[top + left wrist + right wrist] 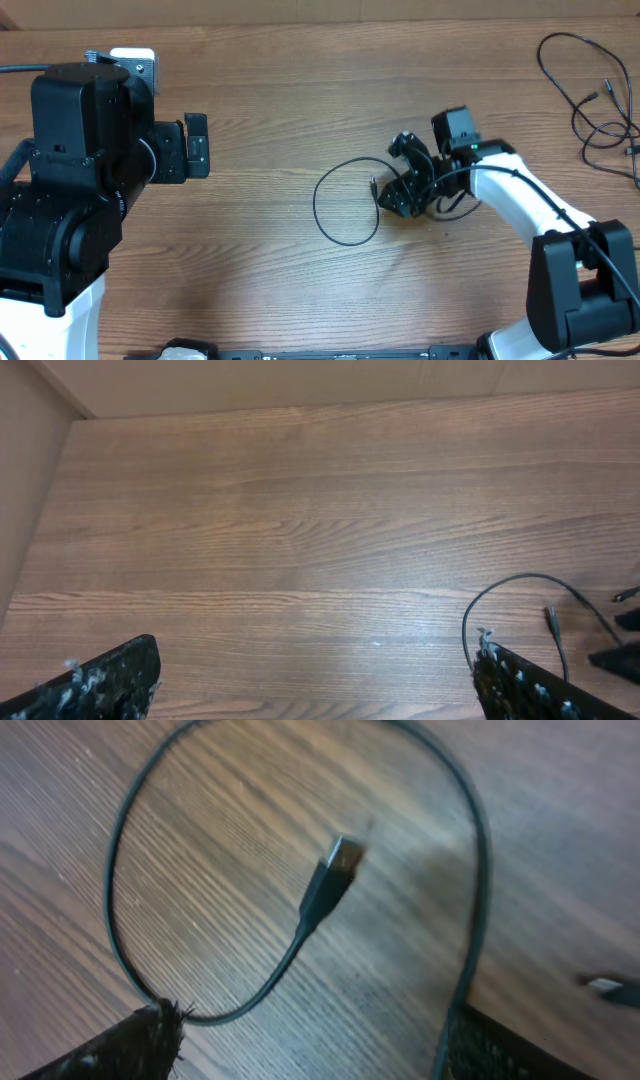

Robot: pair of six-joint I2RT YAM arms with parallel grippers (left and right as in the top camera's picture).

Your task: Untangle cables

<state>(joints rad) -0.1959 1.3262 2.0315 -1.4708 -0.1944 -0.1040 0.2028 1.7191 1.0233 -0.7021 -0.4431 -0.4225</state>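
One thin black cable lies as a round loop at the table's middle, its plug end pointing inward. The rest of it runs into a small tangle under my right gripper. In the right wrist view the loop and plug lie just ahead of my right gripper, which is open; the cord passes by both fingertips. My left gripper is open and empty, well left of the loop. The left wrist view shows its fingers wide apart, with the loop at the right.
A second set of loose black cables lies at the far right corner. A white and grey mount is part of the left arm. A light wall borders the table's left edge.
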